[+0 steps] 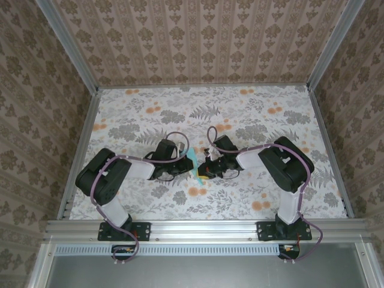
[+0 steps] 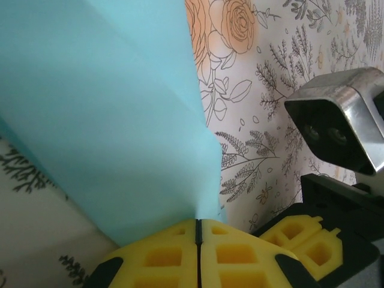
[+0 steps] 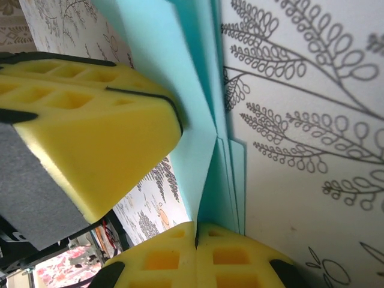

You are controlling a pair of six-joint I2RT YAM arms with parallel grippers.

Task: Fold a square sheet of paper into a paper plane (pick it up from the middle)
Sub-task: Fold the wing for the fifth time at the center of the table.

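The light turquoise sheet of paper [image 1: 192, 161] is folded into several layers and stands on edge between both grippers at the middle of the table. In the top view it looks slim and pointed. My left gripper [image 2: 197, 223] is shut with no paper between its yellow pads. My right gripper [image 3: 196, 227] is shut on the stacked folds of the paper [image 3: 201, 126]. From above, the left gripper [image 1: 191, 170] and right gripper [image 1: 204, 169] meet tip to tip. One pad of the left gripper [image 3: 90, 120] presses the paper's side.
The floral tabletop [image 1: 240, 114] stretches out behind and beside the arms, fenced by patterned walls with metal rails [image 1: 81, 144]. The right arm's metal wrist housing [image 2: 339, 123] and its yellow pads [image 2: 306, 237] sit close beside my left fingers.
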